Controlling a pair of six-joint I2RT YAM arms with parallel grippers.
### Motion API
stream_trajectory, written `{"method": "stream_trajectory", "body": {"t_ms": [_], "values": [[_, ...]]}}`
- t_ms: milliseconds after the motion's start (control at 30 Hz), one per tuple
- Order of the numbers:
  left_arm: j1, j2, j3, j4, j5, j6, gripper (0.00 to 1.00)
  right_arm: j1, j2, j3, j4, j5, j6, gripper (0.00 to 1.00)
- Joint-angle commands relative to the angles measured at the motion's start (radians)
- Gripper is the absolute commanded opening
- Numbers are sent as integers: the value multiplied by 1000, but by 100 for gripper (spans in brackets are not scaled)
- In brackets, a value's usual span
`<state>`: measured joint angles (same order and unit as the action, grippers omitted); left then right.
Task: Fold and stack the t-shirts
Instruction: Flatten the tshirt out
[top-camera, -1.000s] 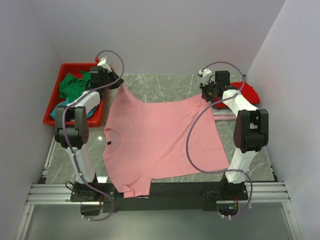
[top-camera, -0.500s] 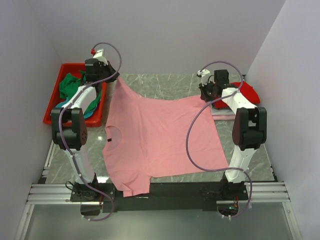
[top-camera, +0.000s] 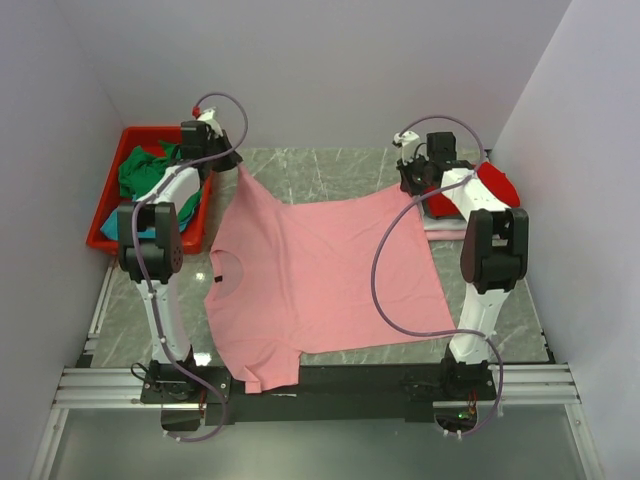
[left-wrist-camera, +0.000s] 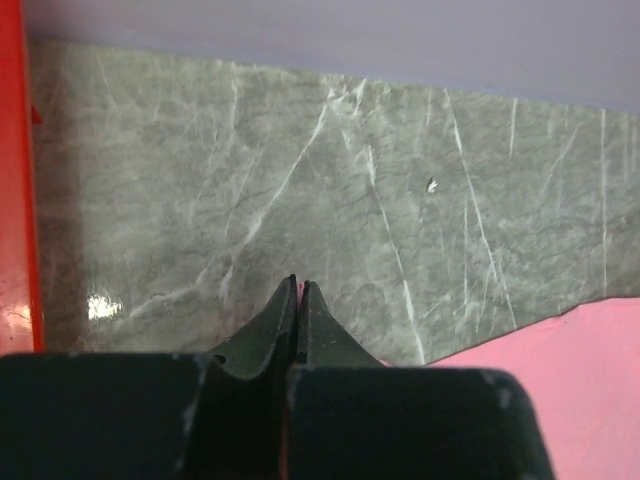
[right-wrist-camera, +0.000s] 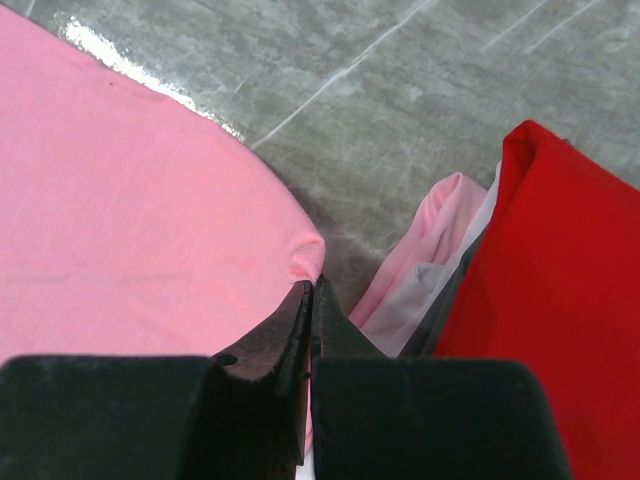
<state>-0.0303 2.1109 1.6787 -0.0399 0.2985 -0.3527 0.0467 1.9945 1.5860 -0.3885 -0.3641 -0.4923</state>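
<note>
A salmon pink t-shirt (top-camera: 320, 275) lies spread over the marble table, its neck with a dark label at the left and one sleeve hanging over the near edge. My left gripper (top-camera: 236, 163) is shut on the end of its far sleeve; pink cloth shows between the fingertips in the left wrist view (left-wrist-camera: 299, 290). My right gripper (top-camera: 411, 190) is shut on the far right hem corner, seen in the right wrist view (right-wrist-camera: 310, 285). Sleeve and corner are lifted slightly off the table. A folded stack with a red shirt (top-camera: 497, 185) on top, over pale pink and grey cloth (right-wrist-camera: 420, 270), sits at the right.
A red plastic bin (top-camera: 112, 205) at the far left holds crumpled green (top-camera: 145, 170) and teal shirts. Grey walls close in on three sides. Bare marble (top-camera: 320, 172) shows beyond the shirt's far edge. A metal rail runs along the near edge.
Both grippers stayed shut on the far sleeve and the hem corner. The left gripper shifted a little right and nearer after swinging far-left; the right arm moved slightly toward the far side, pulling the hem taut.
</note>
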Motion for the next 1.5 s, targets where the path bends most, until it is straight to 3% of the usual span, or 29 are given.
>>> {"method": "stream_trajectory", "body": {"t_ms": [0,1033,1300,1467], "values": [[6,8,50,0,14,11,1,-5,1,45,-18,-10,-12,0],[3,166,194,-71,16,0,1,-90,-85,-66,74,-45,26,0],[3,90,141,-15,59,17,1,-90,-68,-35,31,-133,21,0],[3,129,190,-92,99,35,1,-90,-54,-14,10,-176,26,0]]}}
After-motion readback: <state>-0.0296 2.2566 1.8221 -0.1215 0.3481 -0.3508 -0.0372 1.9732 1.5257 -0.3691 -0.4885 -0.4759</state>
